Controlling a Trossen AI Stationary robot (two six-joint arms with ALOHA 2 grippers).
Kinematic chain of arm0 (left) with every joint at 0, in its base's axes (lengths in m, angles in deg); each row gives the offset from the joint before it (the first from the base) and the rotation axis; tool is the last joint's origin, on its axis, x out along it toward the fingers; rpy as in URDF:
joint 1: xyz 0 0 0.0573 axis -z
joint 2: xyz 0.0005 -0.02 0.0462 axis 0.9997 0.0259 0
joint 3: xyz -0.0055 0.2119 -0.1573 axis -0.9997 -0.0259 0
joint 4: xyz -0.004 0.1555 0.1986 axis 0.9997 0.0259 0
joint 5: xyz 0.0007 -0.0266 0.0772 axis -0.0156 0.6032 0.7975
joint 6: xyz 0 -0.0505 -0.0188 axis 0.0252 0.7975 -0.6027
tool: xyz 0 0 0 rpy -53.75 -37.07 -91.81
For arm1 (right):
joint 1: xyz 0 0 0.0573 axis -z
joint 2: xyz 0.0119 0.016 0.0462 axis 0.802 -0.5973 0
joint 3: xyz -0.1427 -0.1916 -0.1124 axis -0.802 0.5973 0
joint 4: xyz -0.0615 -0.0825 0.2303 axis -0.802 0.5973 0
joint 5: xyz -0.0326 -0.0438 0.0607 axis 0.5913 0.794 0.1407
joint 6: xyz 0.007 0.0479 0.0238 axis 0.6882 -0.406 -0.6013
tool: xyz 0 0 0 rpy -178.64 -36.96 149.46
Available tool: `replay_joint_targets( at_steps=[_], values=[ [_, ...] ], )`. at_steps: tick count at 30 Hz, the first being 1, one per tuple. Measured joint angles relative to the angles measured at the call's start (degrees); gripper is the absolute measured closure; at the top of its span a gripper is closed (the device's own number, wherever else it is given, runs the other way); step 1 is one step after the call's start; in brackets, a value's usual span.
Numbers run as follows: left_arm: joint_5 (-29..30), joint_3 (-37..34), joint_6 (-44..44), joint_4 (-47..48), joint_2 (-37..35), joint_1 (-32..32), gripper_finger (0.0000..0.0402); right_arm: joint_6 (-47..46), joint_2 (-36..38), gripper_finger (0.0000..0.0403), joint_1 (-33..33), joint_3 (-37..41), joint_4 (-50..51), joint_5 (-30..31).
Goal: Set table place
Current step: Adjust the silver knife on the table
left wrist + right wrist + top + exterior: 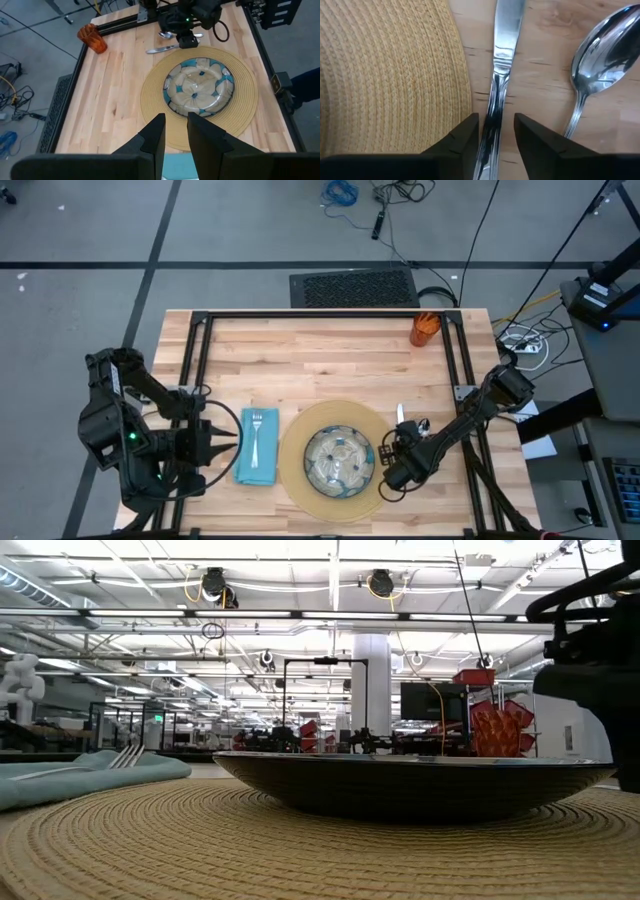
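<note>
Right claw (pixel 496 137) points down, fingers slightly parted; left claw (pixel 175 135) hovers, fingers narrowly apart

You have the glass bowl (pixel 400 785) sitting on the woven tan mat (pixel 300 850). Left of the bowl lies the teal napkin (pixel 90 775), the fork (pixel 125 756) on it. Behind the bowl stands the orange cup (pixel 497 732).

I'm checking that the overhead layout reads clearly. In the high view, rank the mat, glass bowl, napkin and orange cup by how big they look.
Largest to smallest:
1. Round tan mat
2. Patterned glass bowl
3. Teal napkin, slightly smaller than the bowl
4. Orange cup
</note>
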Motion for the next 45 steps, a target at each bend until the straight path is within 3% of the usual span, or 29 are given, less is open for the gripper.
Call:
replay_joint_targets(
  at_steps=[16,45],
  values=[
    [0.0,0.0,0.1,0.0,0.0,0.0,0.0336,-0.7,0.3,0.0347,-0.2,2.2,-4.8,-0.1],
    [0.0,-2.2,1.4,0.0,0.0,2.6,0.0336,-5.0,-1.2,0.0359,-2.3,0.5,-6.7,-2.1]
  ],
)
